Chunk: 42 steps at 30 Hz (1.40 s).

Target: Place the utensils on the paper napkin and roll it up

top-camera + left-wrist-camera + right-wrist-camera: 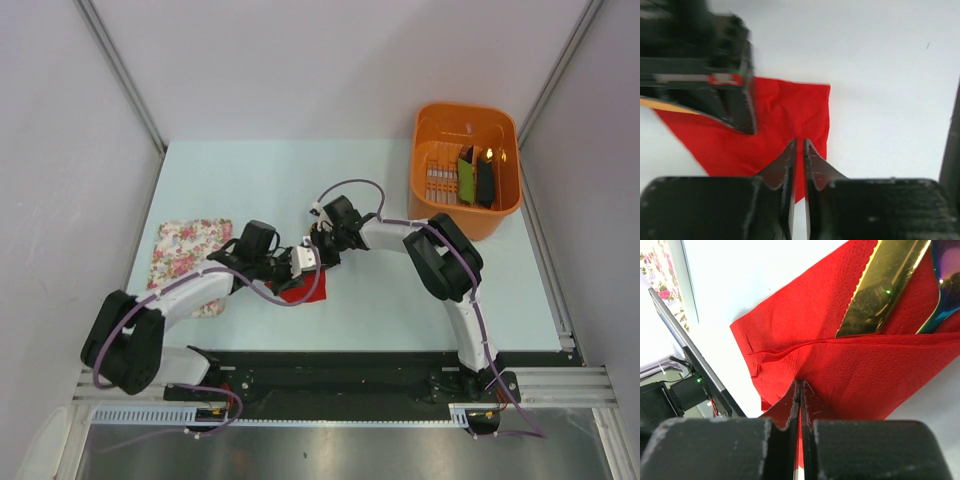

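Top external view: the paper napkin (303, 291) lies red on the table (400, 290), and both arms reach in and meet above it. The left gripper (306, 264) hangs over the napkin. The right gripper (322, 246) sits over it too, close against the left one. A floral cloth (185, 245) lies well to the left of the napkin. An orange basket (440, 215) stands well apart on the napkin's far right, holding green and black items (475, 178). Left wrist view: the left fingers (785, 165) point at the napkin's near edge with only a thin slit between them, and I cannot tell whether they pinch any paper. The right gripper's black body hangs over the napkin's left part. Right wrist view: the right fingers (787, 407) are clenched tight, their tips meeting on a flap of the napkin. The flap is folded over the utensils (885, 285), one gold-handled and one shiny blue. Both lie on the napkin and run under the flap's edge. Creases in the paper run toward the fingertips, but it is not clear whether a layer is caught between them.
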Tool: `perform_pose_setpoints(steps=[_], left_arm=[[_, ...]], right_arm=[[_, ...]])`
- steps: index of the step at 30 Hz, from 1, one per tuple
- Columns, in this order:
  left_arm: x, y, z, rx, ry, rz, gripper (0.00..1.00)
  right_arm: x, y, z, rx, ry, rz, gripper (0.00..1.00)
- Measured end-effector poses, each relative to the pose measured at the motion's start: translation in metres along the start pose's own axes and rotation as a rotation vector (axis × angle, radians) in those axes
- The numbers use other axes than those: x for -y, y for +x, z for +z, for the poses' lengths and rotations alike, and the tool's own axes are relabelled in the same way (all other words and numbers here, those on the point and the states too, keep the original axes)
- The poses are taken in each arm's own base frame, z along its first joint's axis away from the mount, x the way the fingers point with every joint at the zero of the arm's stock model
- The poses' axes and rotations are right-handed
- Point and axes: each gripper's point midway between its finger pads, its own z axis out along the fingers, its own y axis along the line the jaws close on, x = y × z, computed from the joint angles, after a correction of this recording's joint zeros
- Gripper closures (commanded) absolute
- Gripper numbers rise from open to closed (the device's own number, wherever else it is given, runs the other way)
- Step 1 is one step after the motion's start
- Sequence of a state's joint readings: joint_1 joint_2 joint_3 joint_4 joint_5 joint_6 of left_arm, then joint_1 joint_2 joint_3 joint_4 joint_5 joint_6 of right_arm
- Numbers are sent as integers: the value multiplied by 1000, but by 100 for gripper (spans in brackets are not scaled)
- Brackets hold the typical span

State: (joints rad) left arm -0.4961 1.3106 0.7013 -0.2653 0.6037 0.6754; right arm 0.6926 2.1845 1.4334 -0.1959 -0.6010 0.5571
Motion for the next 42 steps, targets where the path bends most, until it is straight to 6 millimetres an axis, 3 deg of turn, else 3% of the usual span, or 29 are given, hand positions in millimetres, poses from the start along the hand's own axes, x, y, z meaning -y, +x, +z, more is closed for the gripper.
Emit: perform_pose_setpoints(steps=[4, 7, 27, 35, 38, 42], left_arm=[[5, 30, 18, -97, 50, 12, 93], [3, 39, 24, -128, 51, 13, 95], [-23, 30, 49, -166, 12, 69, 96], [-22, 37, 51, -230, 28, 46, 98], [-16, 29, 42, -198, 31, -43, 98], [-10, -16, 17, -22, 5, -234, 97]], right_arm=[[0, 0, 0, -1, -2, 1, 100], [0, 0, 0, -2, -4, 2, 100], [2, -2, -2, -3, -14, 8, 100], [2, -2, -2, -3, -16, 8, 100], [3, -2, -2, -4, -21, 10, 100], [4, -2, -2, -5, -42, 15, 100]])
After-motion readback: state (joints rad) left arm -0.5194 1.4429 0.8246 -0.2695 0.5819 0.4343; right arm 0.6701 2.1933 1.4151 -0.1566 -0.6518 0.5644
